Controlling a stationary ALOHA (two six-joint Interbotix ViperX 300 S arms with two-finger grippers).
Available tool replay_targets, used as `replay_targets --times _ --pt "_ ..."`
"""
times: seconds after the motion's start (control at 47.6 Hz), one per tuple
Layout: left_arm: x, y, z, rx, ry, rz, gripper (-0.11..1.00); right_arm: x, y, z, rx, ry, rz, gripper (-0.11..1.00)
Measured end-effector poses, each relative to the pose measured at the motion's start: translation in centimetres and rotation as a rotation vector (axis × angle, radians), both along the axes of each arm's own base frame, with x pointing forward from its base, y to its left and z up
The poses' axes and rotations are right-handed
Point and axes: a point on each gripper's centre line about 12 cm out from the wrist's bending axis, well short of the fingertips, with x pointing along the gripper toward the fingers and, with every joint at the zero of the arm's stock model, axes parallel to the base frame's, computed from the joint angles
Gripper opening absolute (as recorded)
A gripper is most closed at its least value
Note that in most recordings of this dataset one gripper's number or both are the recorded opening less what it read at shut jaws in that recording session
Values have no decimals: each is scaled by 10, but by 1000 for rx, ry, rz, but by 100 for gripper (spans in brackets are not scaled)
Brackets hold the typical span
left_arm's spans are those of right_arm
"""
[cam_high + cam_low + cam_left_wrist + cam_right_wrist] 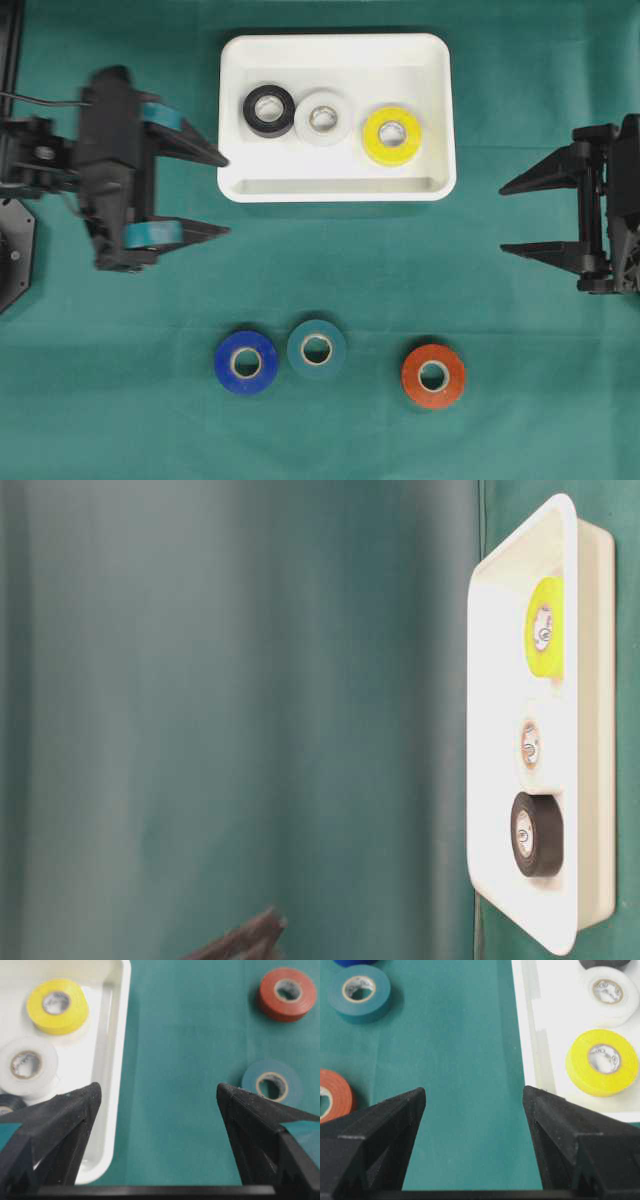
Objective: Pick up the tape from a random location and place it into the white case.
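Tape: blue, teal, red rolls lay loose on counter, well apart from case, already holding black, white, yellow. Left hand and right hand both spread wide, empty. Best approached from above, straddling one roll's rim. Low side view missed loose rolls entirely; blue roll nearly cropped from right wrist view.
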Motion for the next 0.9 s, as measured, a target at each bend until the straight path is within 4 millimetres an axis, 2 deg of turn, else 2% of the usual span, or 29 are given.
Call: replay_targets --times 0.315,0.525,0.904 --pt "-41 -2 20 6 -123 0 95 -6 -1 17 -11 -72 5 74" --pt "-60 -3 30 8 -185 0 95 -11 -1 29 -24 -123 9 74" --pt "-76 -6 16 10 -213 -8 95 -12 -1 38 -31 -173 19 74"
